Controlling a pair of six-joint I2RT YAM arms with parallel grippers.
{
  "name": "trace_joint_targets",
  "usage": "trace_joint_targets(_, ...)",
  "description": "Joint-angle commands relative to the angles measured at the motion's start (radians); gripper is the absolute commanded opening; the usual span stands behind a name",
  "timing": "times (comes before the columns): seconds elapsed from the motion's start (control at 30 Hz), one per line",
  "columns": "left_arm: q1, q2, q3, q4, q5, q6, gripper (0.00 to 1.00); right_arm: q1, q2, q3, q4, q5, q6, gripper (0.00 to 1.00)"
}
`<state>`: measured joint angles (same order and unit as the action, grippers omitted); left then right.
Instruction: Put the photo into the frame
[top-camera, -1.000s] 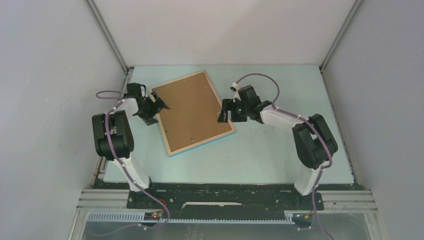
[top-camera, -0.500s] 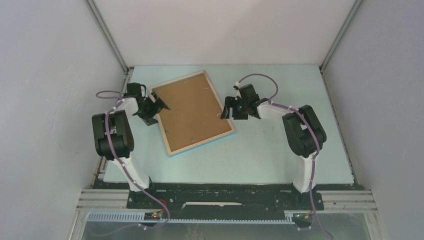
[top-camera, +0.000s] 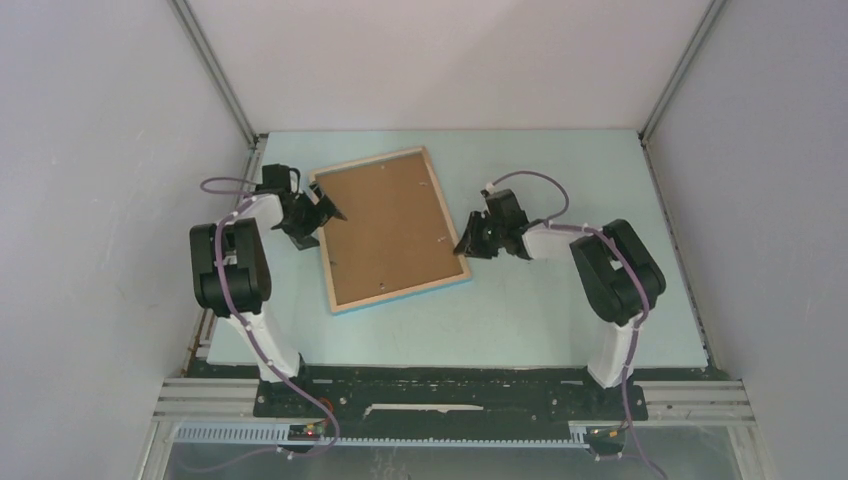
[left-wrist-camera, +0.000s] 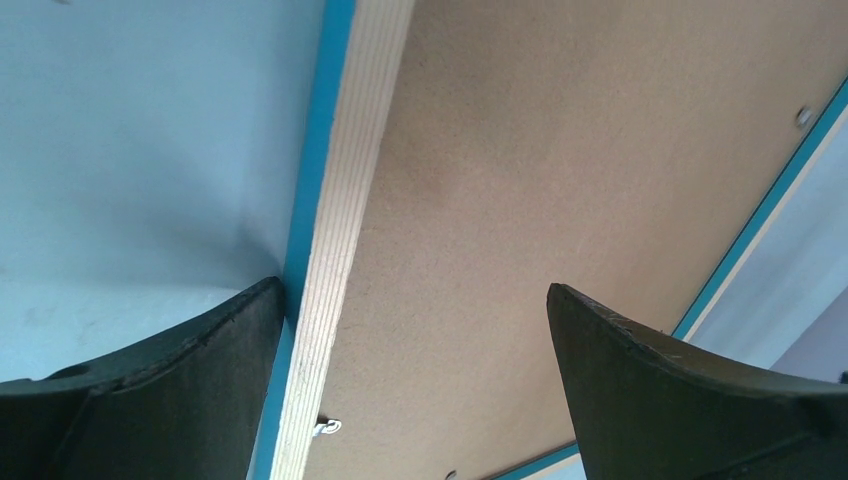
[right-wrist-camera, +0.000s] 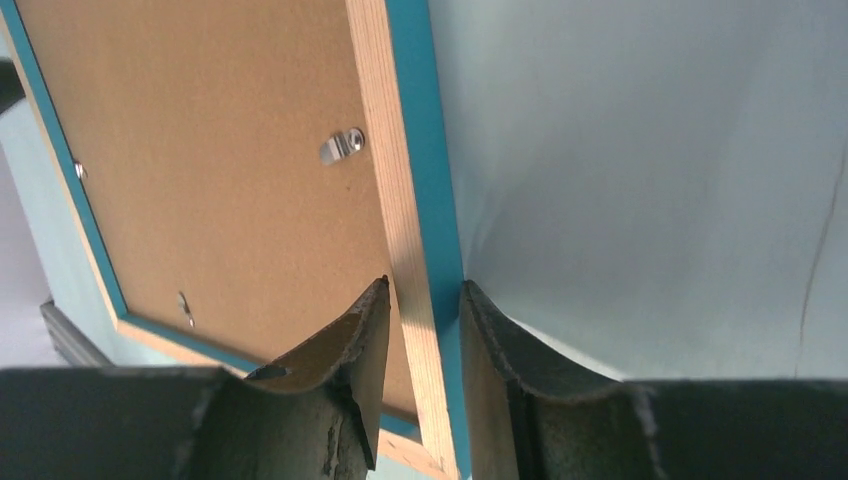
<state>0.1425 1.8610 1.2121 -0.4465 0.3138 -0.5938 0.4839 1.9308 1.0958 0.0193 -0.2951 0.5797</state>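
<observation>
The frame (top-camera: 400, 292) lies face down on the table, its light wood back up and a teal edge showing. A brown backing board (top-camera: 390, 225) fills it. The photo is hidden. My left gripper (top-camera: 320, 208) is open and straddles the frame's left rail (left-wrist-camera: 345, 200), one finger outside it and the other over the board (left-wrist-camera: 560, 150). My right gripper (top-camera: 468, 243) has closed on the frame's right rail (right-wrist-camera: 395, 150) near the lower right corner. One finger presses the wood side and the other the teal outer side.
The pale blue table (top-camera: 560, 310) is enclosed by grey walls on three sides. Small metal clips (right-wrist-camera: 342, 146) sit along the board's edge. Both arm bases stand at the near edge.
My right gripper moved to the frame's right rail and closed on it. The frame turned slightly, its far end swinging right. The left gripper stayed open at the left rail.
</observation>
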Motion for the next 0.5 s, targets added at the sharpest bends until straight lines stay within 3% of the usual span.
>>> trace_joint_targets(0.0,-0.086,0.012,0.04,0.042,0.126,-0.032,1.0,0.048,-0.176,-0.209,0.095,-0.052,0.157,0.39)
trace_joint_targets(0.17,-0.174,0.029,0.039,0.051,0.163,-0.038,0.99,0.105,-0.372,-0.42,0.164,0.033,0.241,0.41)
trace_joint_targets(0.23,-0.204,0.032,0.04,0.053,0.177,-0.042,0.99,0.121,-0.438,-0.462,0.126,0.098,0.243,0.49)
trace_joint_targets(0.33,-0.228,0.029,0.057,0.033,0.173,-0.025,1.0,0.09,-0.483,-0.465,0.062,0.187,0.207,0.72)
trace_joint_targets(0.47,-0.228,0.017,0.125,-0.076,0.058,0.056,1.0,-0.016,-0.476,-0.451,0.061,0.189,0.224,0.78)
